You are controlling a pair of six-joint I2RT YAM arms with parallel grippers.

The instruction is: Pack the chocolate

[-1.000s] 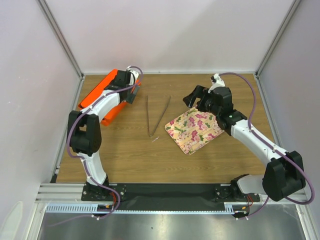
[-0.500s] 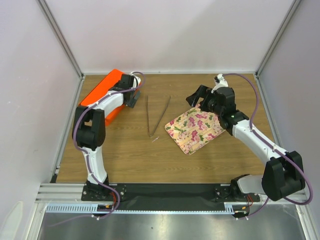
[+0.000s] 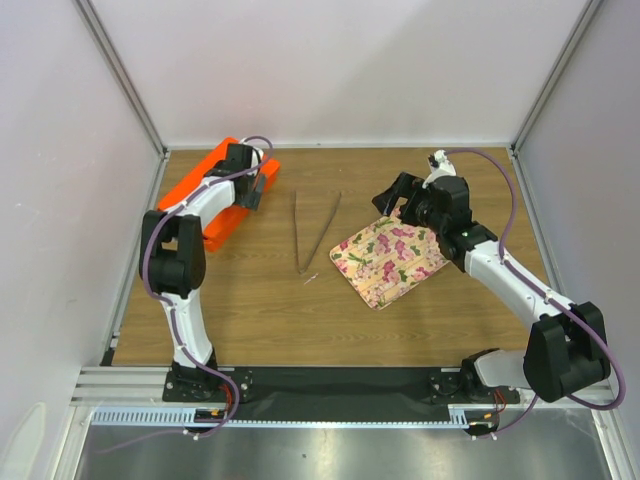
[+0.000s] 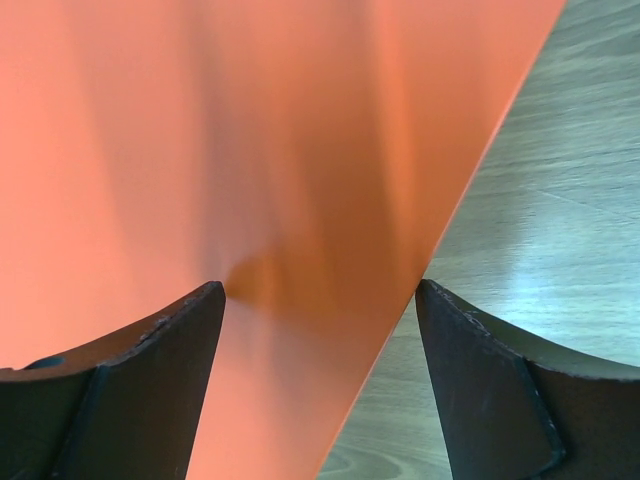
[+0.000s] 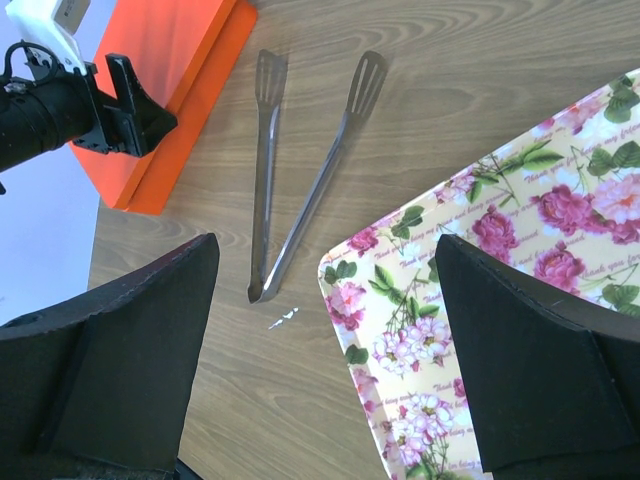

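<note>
No chocolate shows in any view. My left gripper [image 3: 254, 186] is open at the right edge of a flat orange box [image 3: 195, 190] at the table's far left. In the left wrist view the box [image 4: 250, 150] fills most of the frame, and its edge runs between the spread jaws of my left gripper [image 4: 320, 290]. My right gripper [image 3: 395, 192] is open and empty, above the far corner of the pink-flowered tray [image 3: 390, 260]. In the right wrist view my right gripper [image 5: 325, 245] frames the tray's [image 5: 500, 300] left corner and bare wood.
Metal tongs [image 3: 315, 232] lie open on the wood between the box and the tray, and they also show in the right wrist view [image 5: 265, 150]. A small white scrap [image 5: 283, 319] lies by the tongs' hinge. White walls enclose the wooden table [image 3: 260, 300].
My left gripper has shifted along the orange box's right edge, and its arm has swung. My right gripper has dropped slightly towards the tray's far corner. Tongs and tray have not moved.
</note>
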